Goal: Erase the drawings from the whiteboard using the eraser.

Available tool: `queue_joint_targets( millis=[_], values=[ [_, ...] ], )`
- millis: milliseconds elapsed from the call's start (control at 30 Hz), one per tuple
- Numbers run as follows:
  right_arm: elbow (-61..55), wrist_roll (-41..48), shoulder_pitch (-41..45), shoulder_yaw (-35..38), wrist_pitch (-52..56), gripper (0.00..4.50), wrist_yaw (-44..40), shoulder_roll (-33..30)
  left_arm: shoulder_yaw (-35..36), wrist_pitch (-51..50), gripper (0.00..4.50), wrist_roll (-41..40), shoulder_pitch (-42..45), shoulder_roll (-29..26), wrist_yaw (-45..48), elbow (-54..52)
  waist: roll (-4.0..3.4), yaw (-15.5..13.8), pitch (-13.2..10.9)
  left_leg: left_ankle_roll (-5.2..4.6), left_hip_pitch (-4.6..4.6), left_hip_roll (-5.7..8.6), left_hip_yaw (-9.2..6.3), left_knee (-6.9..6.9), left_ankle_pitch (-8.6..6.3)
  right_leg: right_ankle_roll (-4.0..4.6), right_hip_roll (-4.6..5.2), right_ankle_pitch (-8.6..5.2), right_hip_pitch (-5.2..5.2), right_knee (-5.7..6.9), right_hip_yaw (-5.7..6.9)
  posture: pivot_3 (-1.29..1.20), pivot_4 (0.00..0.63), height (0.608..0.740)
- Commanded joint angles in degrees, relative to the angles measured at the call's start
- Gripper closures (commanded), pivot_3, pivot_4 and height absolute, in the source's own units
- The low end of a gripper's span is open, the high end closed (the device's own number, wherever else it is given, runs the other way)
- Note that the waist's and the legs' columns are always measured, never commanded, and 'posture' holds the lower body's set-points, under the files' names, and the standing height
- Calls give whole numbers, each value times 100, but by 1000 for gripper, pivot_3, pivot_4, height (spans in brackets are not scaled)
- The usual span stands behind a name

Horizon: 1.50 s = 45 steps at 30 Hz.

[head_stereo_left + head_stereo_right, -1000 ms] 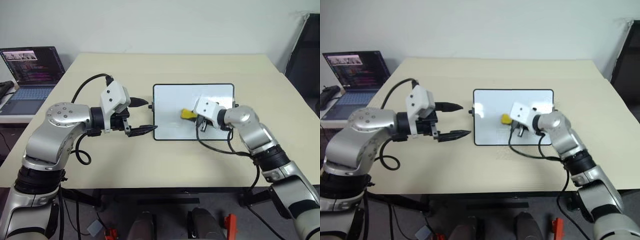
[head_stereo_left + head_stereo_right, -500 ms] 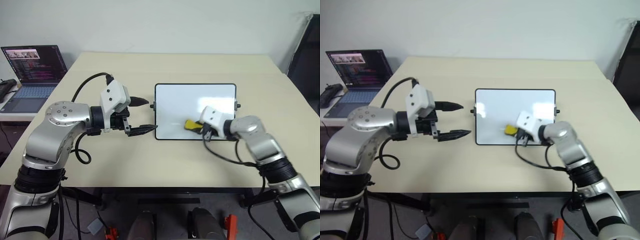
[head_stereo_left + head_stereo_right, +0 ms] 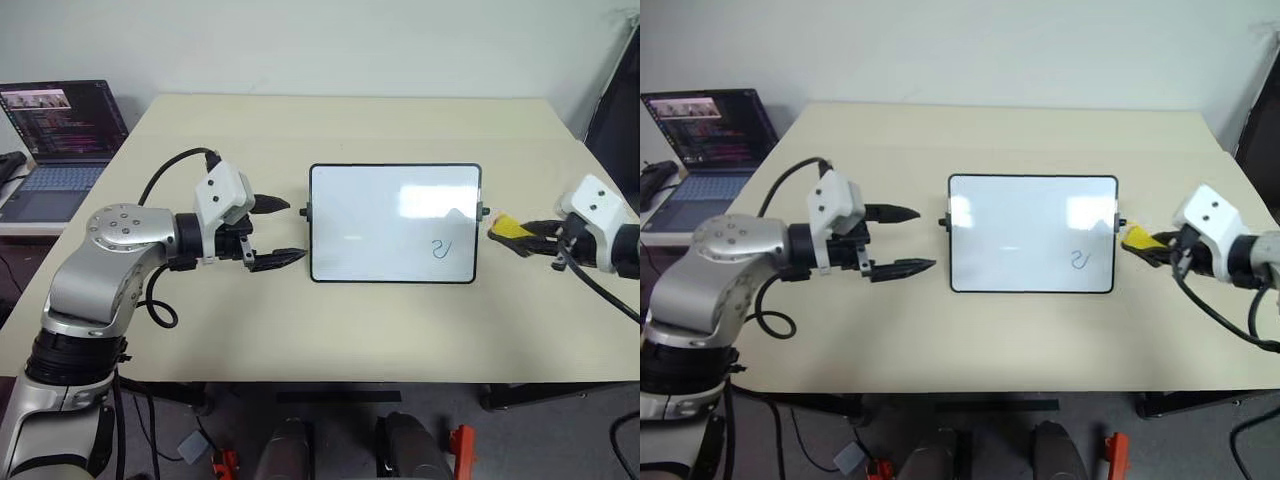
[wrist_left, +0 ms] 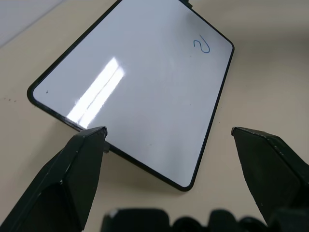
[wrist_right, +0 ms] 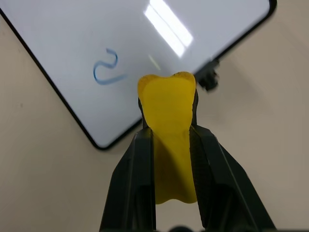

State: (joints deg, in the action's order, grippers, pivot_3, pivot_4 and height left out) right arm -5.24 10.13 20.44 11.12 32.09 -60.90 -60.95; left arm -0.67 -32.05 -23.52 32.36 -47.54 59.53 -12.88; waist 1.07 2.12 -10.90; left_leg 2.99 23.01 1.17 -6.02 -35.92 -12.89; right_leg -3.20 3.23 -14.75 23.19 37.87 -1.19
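A laptop (image 3: pixel 62 130) sits far left. The left gripper (image 3: pixel 278 232) hovers open beside the whiteboard (image 3: pixel 395 222), which bears one blue squiggle (image 3: pixel 439 248). Right of the board, the right gripper (image 3: pixel 520 236) pinches the yellow eraser (image 3: pixel 510 228); it bulges, likely soft and light.

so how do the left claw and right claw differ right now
The left claw is open and empty; the right claw is shut on the yellow eraser. The left claw sits at the whiteboard's left edge, the right claw off its right edge. Both have black fingers and point toward the whiteboard.
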Motion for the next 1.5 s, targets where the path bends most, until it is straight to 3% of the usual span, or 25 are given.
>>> queue_joint_targets(
  millis=[33, 600, 800, 1100, 1500],
  values=[
    [49, -25, -159, 444, -403, 3728, -27, -335, 98, 143, 0, 44, 114, -81, 52, 30, 0, 0, 0, 0, -1, -1, -1, -2, 0, 0, -2, 0, 0, 3, 1, 0, 150, 740],
    [138, 119, 208, 154, -652, 3728, 124, -245, 76, 95, 0, 109, 153, -59, 83, 32, 0, -11, 0, 1, -3, -3, 0, -11, 1, -21, -5, -13, -5, 6, -3, 0, 150, 740],
    [159, 204, 838, -141, -726, 3728, 294, 250, 135, 20, 0, 34, 117, -70, 74, -67, 0, -4, 0, 1, -3, -3, -2, -11, 2, -18, -5, -11, -4, 9, -2, 0, 150, 740],
    [1159, -728, 1884, -1058, -1611, 3728, 1432, 1451, 9, 32, 0, 165, -60, -130, 67, -92, 0, 14, 0, 4, -4, -2, -2, -11, 3, 2, -5, 1, -1, 14, -4, 0, 150, 740],
    [1855, -1079, 1969, -1668, -2063, 3728, 1041, 1645, 140, -102, 0, 114, -354, -236, 39, -320, 0, -20, 0, 3, -3, -1, -3, -10, 2, 3, -4, 2, -1, 15, -2, 0, 150, 740]
  ],
)
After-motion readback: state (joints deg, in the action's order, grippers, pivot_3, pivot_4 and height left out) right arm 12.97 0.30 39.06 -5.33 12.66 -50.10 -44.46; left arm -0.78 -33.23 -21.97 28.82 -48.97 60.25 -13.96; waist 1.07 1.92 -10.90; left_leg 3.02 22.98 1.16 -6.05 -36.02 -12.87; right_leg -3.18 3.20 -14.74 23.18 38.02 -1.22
